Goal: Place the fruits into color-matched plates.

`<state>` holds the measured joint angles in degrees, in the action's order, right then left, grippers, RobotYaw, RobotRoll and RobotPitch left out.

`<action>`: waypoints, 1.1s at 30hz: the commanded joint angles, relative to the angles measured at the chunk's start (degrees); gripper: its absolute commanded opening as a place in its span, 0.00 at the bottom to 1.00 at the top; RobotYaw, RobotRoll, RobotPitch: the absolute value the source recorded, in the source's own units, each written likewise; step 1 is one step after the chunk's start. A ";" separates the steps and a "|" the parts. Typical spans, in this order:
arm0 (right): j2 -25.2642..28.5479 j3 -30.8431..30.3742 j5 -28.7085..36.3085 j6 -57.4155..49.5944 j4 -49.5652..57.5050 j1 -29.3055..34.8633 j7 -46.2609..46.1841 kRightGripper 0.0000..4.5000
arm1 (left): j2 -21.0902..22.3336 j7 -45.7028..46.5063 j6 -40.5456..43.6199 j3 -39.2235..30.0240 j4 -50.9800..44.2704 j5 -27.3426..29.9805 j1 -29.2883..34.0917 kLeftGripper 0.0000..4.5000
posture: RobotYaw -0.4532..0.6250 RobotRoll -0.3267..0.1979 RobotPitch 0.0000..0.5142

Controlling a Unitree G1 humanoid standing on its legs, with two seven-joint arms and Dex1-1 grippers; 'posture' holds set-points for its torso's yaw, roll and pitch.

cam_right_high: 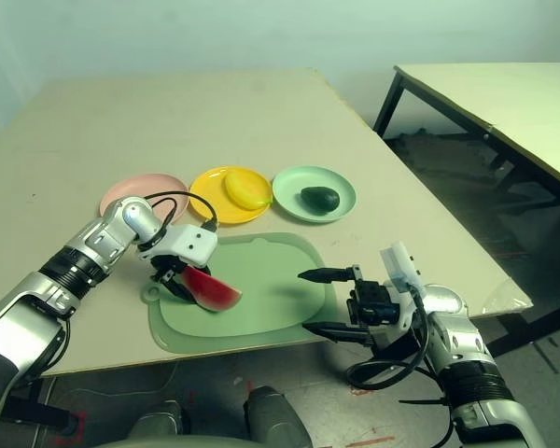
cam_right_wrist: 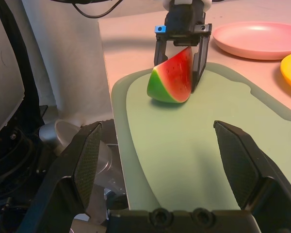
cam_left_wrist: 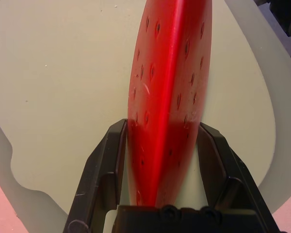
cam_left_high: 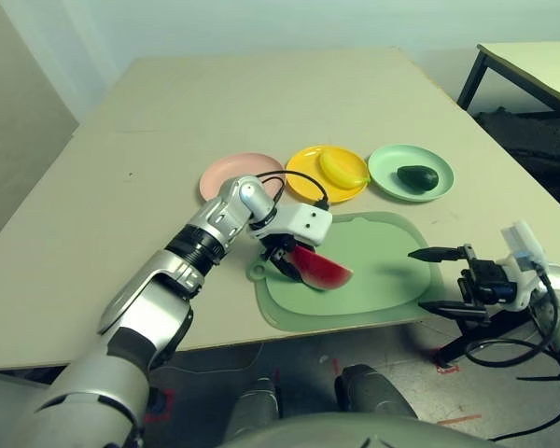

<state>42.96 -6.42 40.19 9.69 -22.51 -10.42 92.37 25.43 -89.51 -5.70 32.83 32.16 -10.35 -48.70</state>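
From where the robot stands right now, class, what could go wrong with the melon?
The left gripper pinches the melon between two fingers on its smooth, sloping sides, so it might slip out on lifting. The pink plate lies behind the left arm, which may knock its rim on the way. The banana sits close by on the yellow plate; a wide swing could nudge it.

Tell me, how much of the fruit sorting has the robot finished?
Two of three look done: the banana lies on the yellow plate, the avocado on the mint green one. In hand is the watermelon wedge, between the left gripper's jaws, over the green mat. Left to do: put it on the pink plate, probably its match.
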 commanded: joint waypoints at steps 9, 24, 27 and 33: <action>0.24 -0.19 -0.26 0.06 0.55 0.13 0.13 1.00 | 1.00 0.28 1.97 -4.27 0.88 3.27 -0.62 0.52 | 0.18 0.62 0.00; -7.01 8.14 -3.82 -3.24 -0.28 -2.15 -8.88 1.00 | 8.11 5.74 -5.44 -10.80 17.13 2.03 -8.58 0.52 | 0.21 0.62 0.00; -8.81 8.72 -5.85 -1.86 2.09 -0.62 -11.09 1.00 | 9.94 10.13 -9.97 -10.79 25.67 -0.77 -12.16 0.52 | 0.21 0.62 0.00; -12.00 9.43 -6.27 -3.28 8.49 4.38 -14.82 1.00 | 12.86 22.24 -14.25 -10.58 38.88 -6.56 -17.82 0.52 | 0.19 0.62 0.00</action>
<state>31.26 2.20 34.69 6.74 -15.80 -6.53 78.39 38.02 -70.44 -18.85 22.46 68.34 -14.87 -65.50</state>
